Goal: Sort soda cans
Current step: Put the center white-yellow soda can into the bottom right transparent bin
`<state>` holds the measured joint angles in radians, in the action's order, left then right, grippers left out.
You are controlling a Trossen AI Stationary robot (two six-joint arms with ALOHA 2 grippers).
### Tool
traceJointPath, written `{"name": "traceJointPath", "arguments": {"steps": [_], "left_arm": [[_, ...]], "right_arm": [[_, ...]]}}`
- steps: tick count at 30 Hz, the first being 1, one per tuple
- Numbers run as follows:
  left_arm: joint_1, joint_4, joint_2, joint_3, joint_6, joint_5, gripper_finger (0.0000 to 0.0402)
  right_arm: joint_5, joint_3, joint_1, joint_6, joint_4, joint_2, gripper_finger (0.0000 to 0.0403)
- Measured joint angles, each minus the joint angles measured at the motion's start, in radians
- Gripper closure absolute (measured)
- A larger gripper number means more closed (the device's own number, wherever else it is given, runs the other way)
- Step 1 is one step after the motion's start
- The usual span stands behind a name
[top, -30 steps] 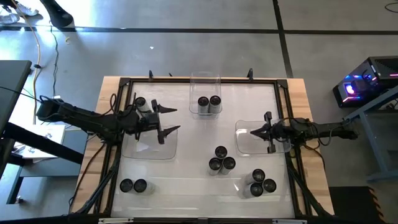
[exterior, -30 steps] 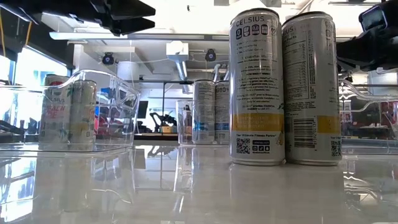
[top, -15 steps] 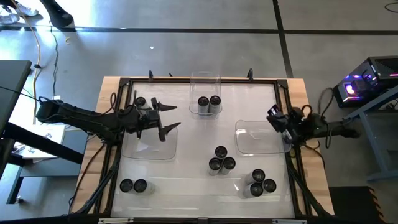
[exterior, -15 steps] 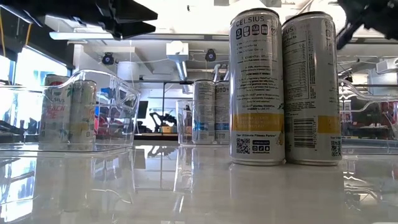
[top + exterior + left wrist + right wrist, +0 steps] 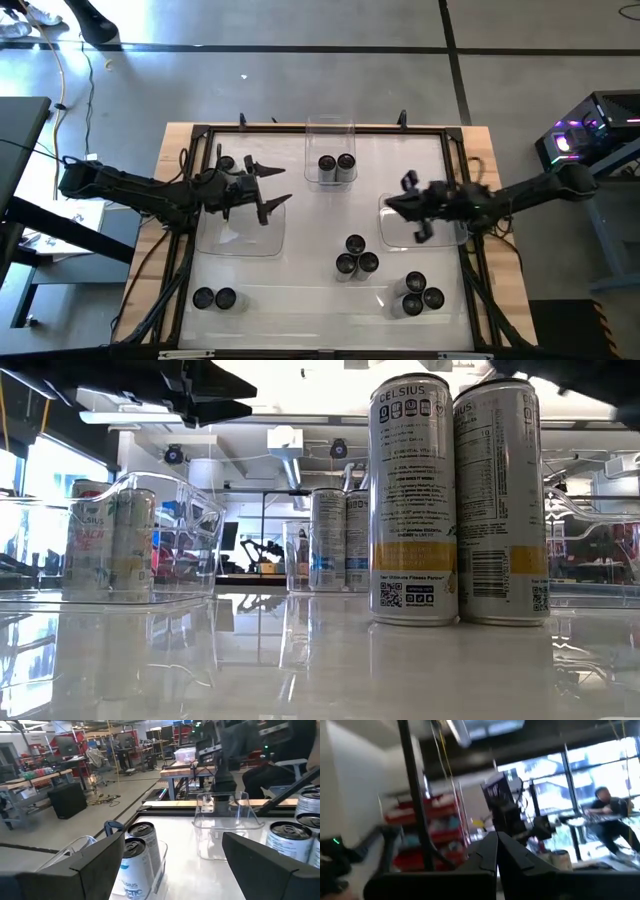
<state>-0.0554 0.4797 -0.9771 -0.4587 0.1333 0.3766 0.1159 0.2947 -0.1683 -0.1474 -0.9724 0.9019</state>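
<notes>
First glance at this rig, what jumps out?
Two tall Celsius cans fill the low view, standing side by side near the camera. From above, soda cans sit in small clusters across the white table, some inside clear trays. The left gripper hovers open over the left tray; the right gripper is shut above the right tray.

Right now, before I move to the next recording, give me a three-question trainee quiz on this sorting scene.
1. True or false: the left gripper is open and holds no can.
2. How many soda cans stand in the back-centre tray? A) none B) two C) four
3. Fill in: the right gripper hangs shut over the ____ tray on the right side.

Key: 1 true. 2 B, the pair of cans. 3 empty; it carries nothing.
</notes>
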Motion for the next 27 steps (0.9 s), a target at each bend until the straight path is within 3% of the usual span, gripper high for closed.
{"name": "traceJointPath", "arguments": {"steps": [5, 9, 13, 16, 20, 23, 27], "left_arm": [[0.003, -0.015, 0.000, 0.000, -0.019, 0.000, 0.0071], [-0.007, -0.032, 0.000, 0.000, -0.059, 0.000, 0.0071], [-0.016, -0.041, 0.000, 0.000, -0.061, 0.000, 0.0071], [-0.016, -0.031, 0.000, 0.000, -0.053, 0.000, 0.0071], [-0.015, -0.028, 0.000, 0.000, -0.052, 0.000, 0.0071], [-0.015, -0.032, 0.000, 0.000, -0.051, 0.000, 0.0071], [-0.015, -0.033, 0.000, 0.000, -0.051, 0.000, 0.0071]], "right_arm": [[-0.038, 0.279, 0.013, -0.009, 0.501, 0.112, 0.0345], [-0.038, 0.535, 0.014, 0.006, 0.957, 0.204, 0.0268], [-0.046, 0.770, 0.014, 0.043, 1.300, 0.313, 0.0181], [-0.078, 0.905, 0.008, 0.047, 1.451, 0.402, 0.0121], [-0.180, 1.030, -0.027, 0.102, 1.499, 0.530, 0.0068], [-0.258, 1.122, -0.055, 0.133, 1.533, 0.629, 0.0053], [-0.274, 1.241, -0.085, 0.201, 1.672, 0.745, 0.0050]]}}
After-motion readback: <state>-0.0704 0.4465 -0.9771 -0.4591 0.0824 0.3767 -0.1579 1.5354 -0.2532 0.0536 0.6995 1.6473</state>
